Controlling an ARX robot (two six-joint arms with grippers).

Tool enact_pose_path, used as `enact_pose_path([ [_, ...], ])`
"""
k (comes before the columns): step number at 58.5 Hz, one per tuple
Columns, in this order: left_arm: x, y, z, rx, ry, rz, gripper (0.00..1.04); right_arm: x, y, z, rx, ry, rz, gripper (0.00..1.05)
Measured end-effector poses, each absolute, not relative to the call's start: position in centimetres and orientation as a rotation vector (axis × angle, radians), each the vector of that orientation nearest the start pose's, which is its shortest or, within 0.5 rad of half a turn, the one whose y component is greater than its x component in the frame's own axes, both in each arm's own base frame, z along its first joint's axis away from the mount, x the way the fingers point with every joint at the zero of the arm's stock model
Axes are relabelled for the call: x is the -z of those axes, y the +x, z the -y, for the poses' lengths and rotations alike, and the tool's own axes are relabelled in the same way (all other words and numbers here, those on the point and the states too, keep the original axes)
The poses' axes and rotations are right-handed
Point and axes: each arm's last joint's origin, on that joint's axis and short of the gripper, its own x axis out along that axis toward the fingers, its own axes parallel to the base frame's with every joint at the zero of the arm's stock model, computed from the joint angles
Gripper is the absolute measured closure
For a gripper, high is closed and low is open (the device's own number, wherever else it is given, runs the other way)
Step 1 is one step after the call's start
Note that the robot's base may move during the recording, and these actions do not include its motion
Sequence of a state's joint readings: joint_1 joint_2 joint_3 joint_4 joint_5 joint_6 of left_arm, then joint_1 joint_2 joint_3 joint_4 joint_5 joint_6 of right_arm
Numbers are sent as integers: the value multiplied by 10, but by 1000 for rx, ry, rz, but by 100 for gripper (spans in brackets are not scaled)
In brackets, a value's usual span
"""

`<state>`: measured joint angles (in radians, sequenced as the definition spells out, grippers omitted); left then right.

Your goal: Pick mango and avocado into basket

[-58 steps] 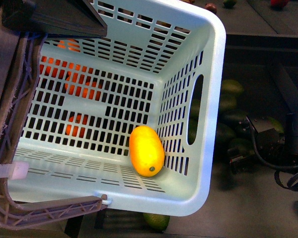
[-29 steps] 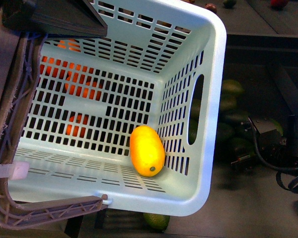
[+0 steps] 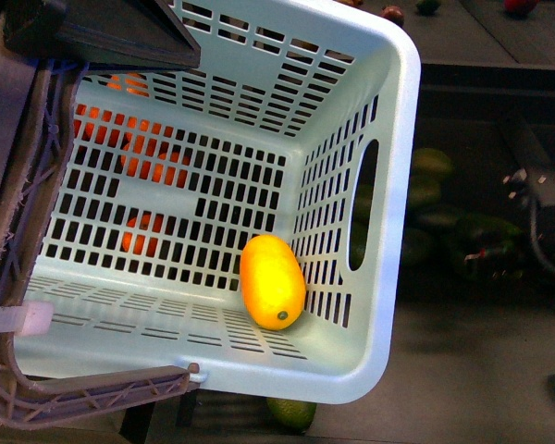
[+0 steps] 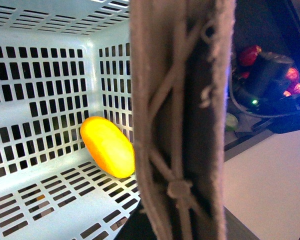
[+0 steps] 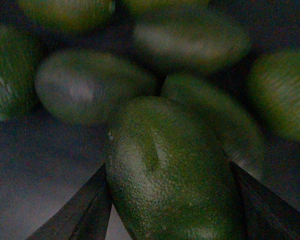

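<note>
Shifted toward the frame's upper right, the right tool is clamped on the dark green pebbled avocado; the yellow-orange egg-shaped mango is seen inside the pale teal slotted basket.

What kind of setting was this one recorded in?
Probably a grocery-style produce stand, perhaps mocked up: a plastic shopping basket holding a mango, a heap of avocados beside it, and orange fruit showing through the basket's slots.

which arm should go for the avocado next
Right. Its gripper straddles an avocado beside the basket, where the mango lies. The left wrist view shows the basket handle right up close, so that arm looks occupied.
</note>
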<state>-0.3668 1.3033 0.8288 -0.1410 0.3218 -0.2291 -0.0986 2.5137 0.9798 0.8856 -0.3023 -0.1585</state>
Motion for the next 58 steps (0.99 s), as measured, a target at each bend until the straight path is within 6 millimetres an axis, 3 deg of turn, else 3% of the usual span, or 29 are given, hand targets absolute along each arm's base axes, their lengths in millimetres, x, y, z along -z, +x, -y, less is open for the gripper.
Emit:
enact_pose_path([
  [15, -245, 252, 107, 591, -199, -701, 99, -53, 370, 22, -308, 16, -430, 45],
  [28, -245, 252, 107, 591, -198, -701, 99, -138, 352, -14, -411, -2, -283, 46],
  [34, -245, 252, 107, 591, -199, -701, 99, -181, 339, -48, -474, -19, -203, 46],
  [39, -245, 252, 107, 591, -199, -701, 99, -195, 327, -80, -519, -15, -186, 46],
  [48, -245, 252, 107, 591, -199, -701, 99, -194, 303, -138, -609, -30, -203, 46],
  [55, -245, 252, 107, 591, -199, -701, 99, -188, 296, -158, -639, -37, -218, 45],
  [58, -245, 252, 107, 592, -199, -701, 99, -186, 295, -162, -636, -38, -219, 37],
])
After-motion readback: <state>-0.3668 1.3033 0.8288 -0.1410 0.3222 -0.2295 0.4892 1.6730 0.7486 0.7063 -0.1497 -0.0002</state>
